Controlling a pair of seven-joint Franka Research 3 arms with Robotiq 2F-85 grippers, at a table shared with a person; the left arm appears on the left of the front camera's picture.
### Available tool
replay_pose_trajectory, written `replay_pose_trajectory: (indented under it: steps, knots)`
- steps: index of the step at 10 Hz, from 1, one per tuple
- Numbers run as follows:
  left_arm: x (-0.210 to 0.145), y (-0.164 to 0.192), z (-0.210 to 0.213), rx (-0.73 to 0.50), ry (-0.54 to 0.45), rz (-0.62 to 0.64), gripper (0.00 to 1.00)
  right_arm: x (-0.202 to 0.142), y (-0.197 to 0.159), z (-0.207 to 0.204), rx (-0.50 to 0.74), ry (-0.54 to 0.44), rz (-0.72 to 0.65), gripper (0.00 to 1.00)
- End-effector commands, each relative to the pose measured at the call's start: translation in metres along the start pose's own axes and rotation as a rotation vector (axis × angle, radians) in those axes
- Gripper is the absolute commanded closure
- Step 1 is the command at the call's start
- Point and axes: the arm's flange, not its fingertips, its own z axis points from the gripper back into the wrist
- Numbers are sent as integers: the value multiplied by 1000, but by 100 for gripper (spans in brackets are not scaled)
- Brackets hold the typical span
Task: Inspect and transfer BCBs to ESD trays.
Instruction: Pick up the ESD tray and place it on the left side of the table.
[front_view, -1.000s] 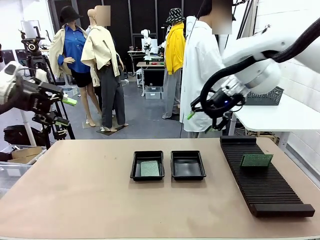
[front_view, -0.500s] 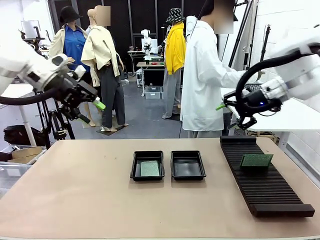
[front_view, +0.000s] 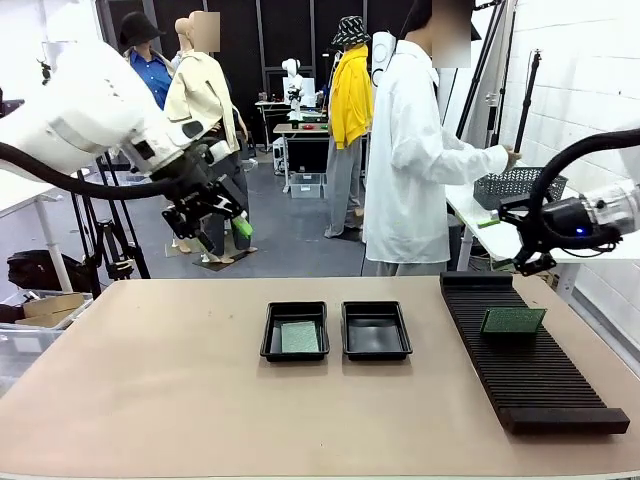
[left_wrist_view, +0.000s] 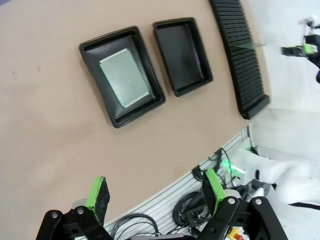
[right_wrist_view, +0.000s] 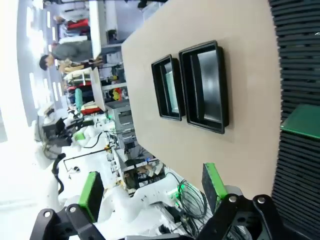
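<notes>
Bench (front_view: 150, 400): tan top in a workshop, with a person across it and a white side table behind.
Landmark: slotted rack (front_view: 540, 380), long and black, lying on the right part of the bench and running from near edge to far edge.
BCB on rack (front_view: 512, 320): green board standing on edge in the slots, tilted, in the far half of the slotted rack.
Empty ESD tray (front_view: 376, 335): shallow and black, flat on the bench near the slotted rack's left side, not touching it.
Loaded ESD tray (front_view: 268, 335): just beside the empty ESD tray, on the side away from the slotted rack.
BCB in tray (front_view: 299, 337): green board lying flat inside the loaded ESD tray.
Left fingers (front_view: 241, 226): spread apart, gripping nothing; raised high over the near part of the bench, well left of the slotted rack and on the near side of both trays.
Right fingers (front_view: 487, 222): spread apart, gripping nothing; raised in the air toward the right side of the slotted rack, clear of it.
Person (front_view: 405, 150): white coat, standing past the far end of the slotted rack, one hand reaching to a grey mesh basket (front_view: 520, 186) on the side table.
</notes>
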Motion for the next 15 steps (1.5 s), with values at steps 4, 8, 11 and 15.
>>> replay_pose_trajectory:
  steps: [4, 8, 11, 15]
  knots:
    - [32, -15, -66, 185, -6, 81, 2, 10, -24, 23, 40, 96, 107, 0]
    - [34, -15, -131, 210, 15, 164, 2, 16, -35, 24, 74, 88, 86, 0]
    - [31, -5, -171, 263, 35, 200, 2, 15, -33, 21, 55, 80, 73, 0]
    - [34, 6, -203, 313, 38, 230, 2, 15, -33, 21, 55, 80, 73, 0]
